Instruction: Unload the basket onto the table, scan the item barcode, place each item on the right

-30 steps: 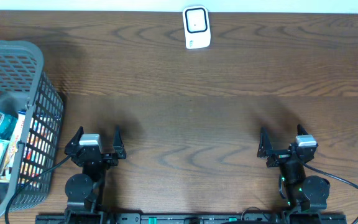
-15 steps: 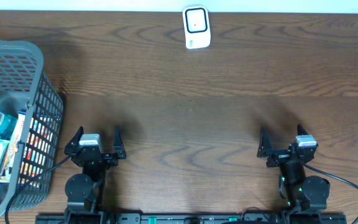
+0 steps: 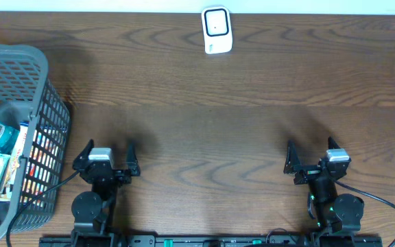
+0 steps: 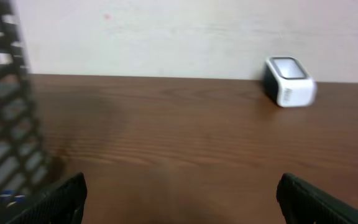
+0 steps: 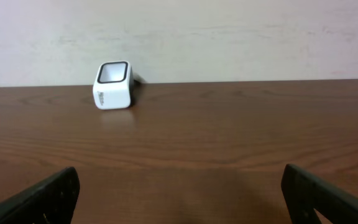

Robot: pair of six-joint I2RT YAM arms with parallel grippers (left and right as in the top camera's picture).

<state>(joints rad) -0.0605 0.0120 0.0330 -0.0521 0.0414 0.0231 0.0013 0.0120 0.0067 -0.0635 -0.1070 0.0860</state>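
Light falls soft and even from above, with no hard glare on the table (image 3: 211, 103). Faint, blurry shadows lie on the wood just ahead of the left gripper (image 3: 108, 148) and the right gripper (image 3: 310, 151). The left wrist view is smeared: the basket (image 4: 5, 124) mesh to that gripper's left is out of focus, and the scanner (image 4: 289, 89) far ahead looks soft. The right wrist view is crisper, though its own fingertips (image 5: 48, 196) are dark and unsharp. The wall (image 5: 229, 37) beyond is pale and bright.
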